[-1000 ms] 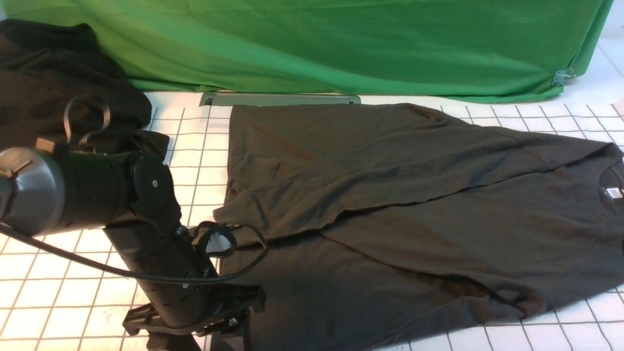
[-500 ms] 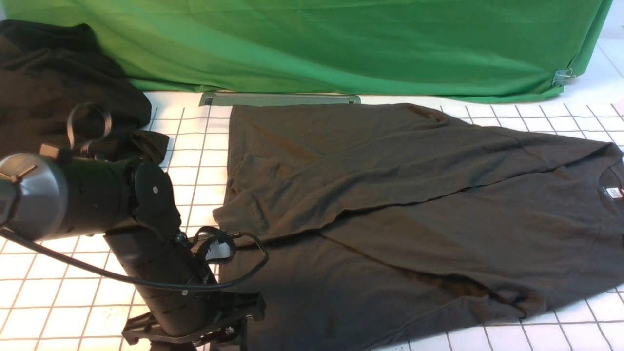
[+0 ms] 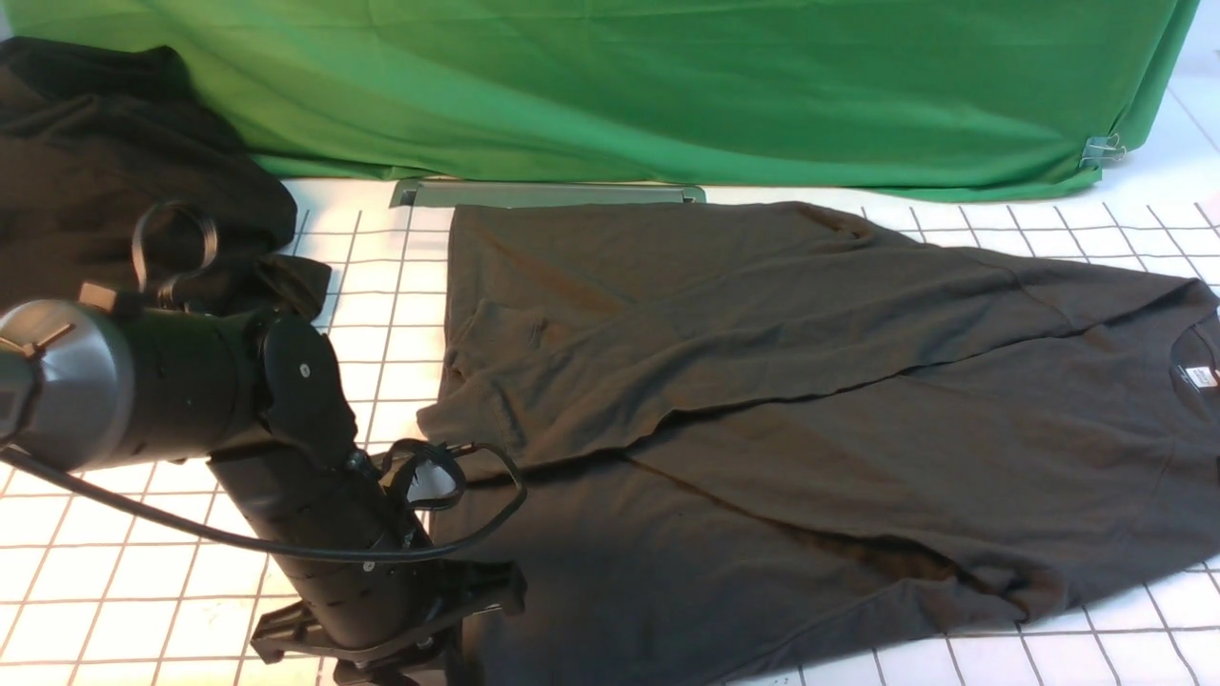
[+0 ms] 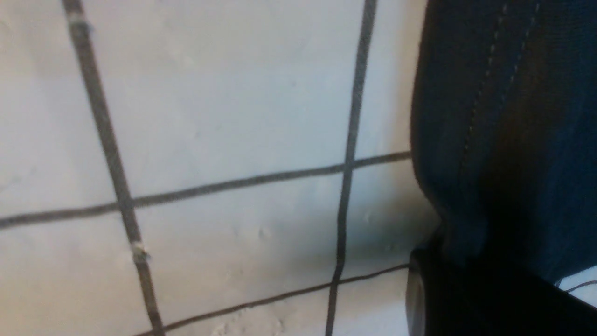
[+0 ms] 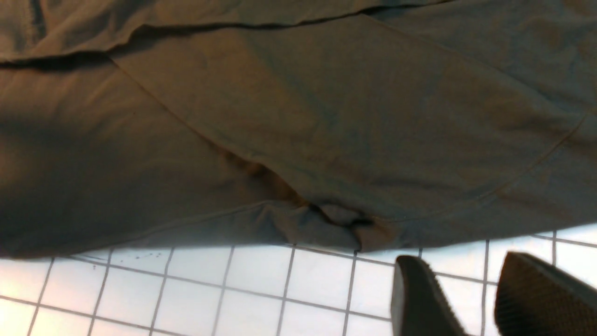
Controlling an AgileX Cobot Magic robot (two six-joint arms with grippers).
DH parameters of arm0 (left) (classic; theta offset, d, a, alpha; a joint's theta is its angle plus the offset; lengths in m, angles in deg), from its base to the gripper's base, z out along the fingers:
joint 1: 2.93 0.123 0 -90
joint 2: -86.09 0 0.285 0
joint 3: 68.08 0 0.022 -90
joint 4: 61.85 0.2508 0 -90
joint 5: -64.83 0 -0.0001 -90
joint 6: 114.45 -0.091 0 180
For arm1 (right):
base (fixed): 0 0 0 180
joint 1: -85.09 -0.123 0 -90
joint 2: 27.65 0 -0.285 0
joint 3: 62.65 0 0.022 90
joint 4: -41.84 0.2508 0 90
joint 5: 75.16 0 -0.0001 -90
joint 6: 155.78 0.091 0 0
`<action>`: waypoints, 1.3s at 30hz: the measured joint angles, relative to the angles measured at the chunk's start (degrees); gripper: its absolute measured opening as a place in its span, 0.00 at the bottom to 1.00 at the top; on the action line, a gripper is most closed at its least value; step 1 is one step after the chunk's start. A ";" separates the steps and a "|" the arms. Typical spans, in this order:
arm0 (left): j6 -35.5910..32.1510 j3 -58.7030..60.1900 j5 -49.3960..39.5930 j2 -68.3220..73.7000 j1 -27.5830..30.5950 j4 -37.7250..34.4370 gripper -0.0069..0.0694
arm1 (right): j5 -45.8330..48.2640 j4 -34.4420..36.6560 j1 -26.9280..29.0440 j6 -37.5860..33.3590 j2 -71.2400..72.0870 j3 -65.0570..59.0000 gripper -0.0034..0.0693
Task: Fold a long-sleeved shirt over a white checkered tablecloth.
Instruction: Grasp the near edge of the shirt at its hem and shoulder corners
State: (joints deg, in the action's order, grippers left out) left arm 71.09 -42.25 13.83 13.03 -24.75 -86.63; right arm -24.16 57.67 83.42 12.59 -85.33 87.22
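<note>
Evidently the left gripper (image 3: 434, 643) has the bottom hem of the charcoal-black cotton long-sleeved shirt (image 3: 762, 400). In the left wrist view the double-stitched edge puckers and disappears into the one dark jaw that shows, so it looks clenched on the cloth, though the opposite jaw is out of sight. The shirt lies flat on the white checkered tablecloth (image 3: 114, 572) ruled with thin dark lines. It stretches away from the left gripper towards its collar and the small neck label (image 3: 1203, 376) at the far end, with one sleeve laid across the body.

The right gripper (image 5: 480, 298) hangs released over bare tablecloth, its two ribbed fingers apart with nothing between them. The shirt's crumpled near edge is just ahead of its tips.

The fabric looks light, limp and non-slippery. It will likely sag and drag instead of holding a line, so one pinch point would pull it askew. A sensible hold for the right gripper is the seamed edge just ahead of it, where the cloth is doubled and firmer.

Beyond the left arm lie a plain deep-black garment (image 3: 95, 143) and a green cloth backdrop (image 3: 667, 86), both well clear.
</note>
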 joint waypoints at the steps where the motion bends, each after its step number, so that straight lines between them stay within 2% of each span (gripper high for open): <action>1: -1.14 0.00 0.00 0.00 0.00 0.00 0.17 | 0.07 0.00 0.00 0.00 0.00 0.00 0.38; 4: -3.21 0.00 0.00 -0.63 0.00 0.00 0.11 | 1.57 0.00 0.00 0.00 -0.14 0.00 0.38; 8: -3.96 -0.04 -0.02 -3.51 0.00 1.43 0.10 | 3.91 -0.20 -1.65 -0.17 -0.95 0.00 0.38; 13: -2.00 -0.18 -2.15 -9.76 0.00 5.85 0.10 | 3.88 -0.25 -11.17 -2.07 -5.52 0.00 0.38; 15: -1.24 -0.07 -2.15 -11.84 0.00 6.18 0.10 | 3.45 -1.30 -16.87 -2.32 -8.62 0.00 0.39; 17: -1.05 0.00 -2.21 -12.69 0.00 6.24 0.10 | 2.94 -2.77 -19.69 -2.42 -10.59 0.00 0.41; 18: -1.03 0.06 -2.53 -13.51 0.00 6.36 0.10 | 1.71 -5.99 -23.61 -2.23 -13.73 0.00 0.49; 22: -1.03 0.37 -3.26 -14.63 0.00 7.65 0.10 | -0.04 -14.70 -29.41 1.45 -20.30 0.00 0.69; 23: -1.03 0.37 -3.26 -14.65 0.00 7.82 0.10 | -0.17 -14.70 -29.61 1.63 -20.62 0.00 0.70; 24: -1.03 0.49 -3.26 -15.13 0.00 9.37 0.10 | -0.39 -19.36 -30.72 4.00 -23.70 0.00 0.77; 26: -0.96 0.78 -3.21 -15.39 0.00 10.34 0.11 | -0.68 -23.34 -30.97 6.17 -26.16 0.00 0.80; 30: -0.90 2.30 -2.35 -15.50 0.00 10.89 0.11 | -1.03 -28.89 -31.03 8.68 -30.53 0.04 0.81; 39: -0.90 5.43 0.01 -15.50 0.00 10.96 0.11 | -9.43 -33.82 -31.14 8.67 -39.72 0.04 0.81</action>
State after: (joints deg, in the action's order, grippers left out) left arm 70.20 -36.81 13.83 -2.47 -24.75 -75.67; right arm -33.60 23.86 52.28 21.26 -125.05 87.26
